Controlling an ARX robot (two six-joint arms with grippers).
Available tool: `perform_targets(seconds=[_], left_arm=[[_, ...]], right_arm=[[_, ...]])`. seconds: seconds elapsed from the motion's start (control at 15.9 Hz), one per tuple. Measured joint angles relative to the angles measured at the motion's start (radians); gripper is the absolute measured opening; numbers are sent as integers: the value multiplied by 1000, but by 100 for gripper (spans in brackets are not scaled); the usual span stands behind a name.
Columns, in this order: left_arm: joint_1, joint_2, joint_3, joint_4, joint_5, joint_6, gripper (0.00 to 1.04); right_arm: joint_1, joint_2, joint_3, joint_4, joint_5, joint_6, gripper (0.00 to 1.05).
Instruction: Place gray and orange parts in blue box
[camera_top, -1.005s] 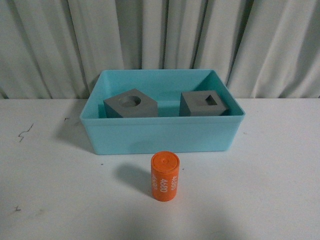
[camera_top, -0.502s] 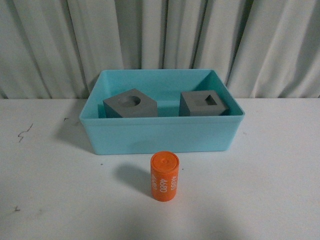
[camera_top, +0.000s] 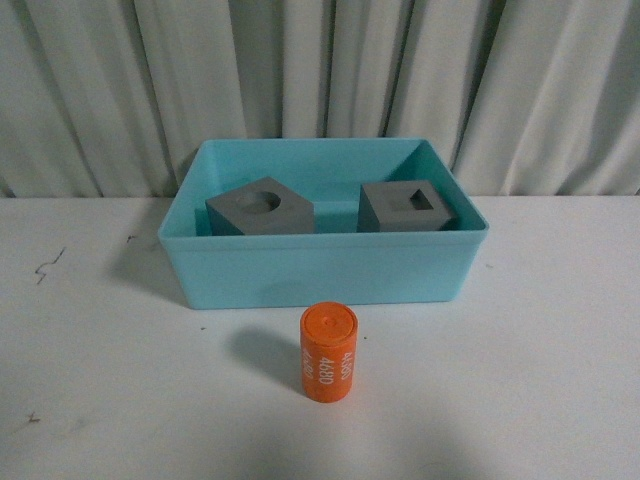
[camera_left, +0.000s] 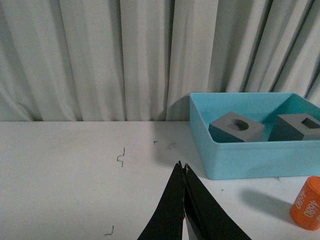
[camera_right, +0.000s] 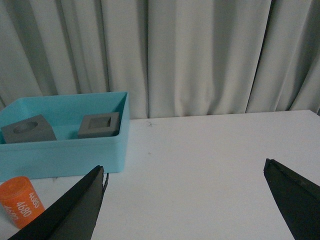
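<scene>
Orange cylinder (camera_top: 329, 354) stands upright on the white bench (camera_top: 540, 380), just in front of the near wall of the blue box (camera_top: 320, 272), where the round-recess gray cube (camera_top: 262, 210) and square-recess gray cube (camera_top: 408, 208) already sit. Right arm's jaws gape wide; left arm's jaws are pressed together. Best approach, judging by these views: the open right jaws straddle the cylinder squarely, lift it clear of the rim and release between the cubes.
</scene>
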Motion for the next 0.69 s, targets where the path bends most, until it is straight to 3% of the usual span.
perform_targets(seconds=[0.06, 0.19, 0.25, 0.31, 0.38, 0.5, 0.69], left_arm=[[0, 0, 0, -4, 0, 0, 2], [0, 0, 0, -3, 0, 0, 21], [0, 0, 0, -3, 0, 0, 45], [0, 0, 0, -2, 1, 0, 79], [0, 0, 0, -3, 0, 1, 100], [0, 0, 0, -3, 0, 0, 98], [0, 0, 0, -3, 0, 0, 98]], right_arm=[[0, 0, 0, 1, 0, 0, 98], [0, 0, 0, 0, 0, 0, 98], [0, 0, 0, 0, 0, 0, 98], [-92, 364, 171, -205, 62, 138, 98], [-206, 694, 332, 84, -102, 118, 98], [-133, 920, 450, 225, -205, 40, 98], [19, 1133, 531, 226, -296, -88, 98]])
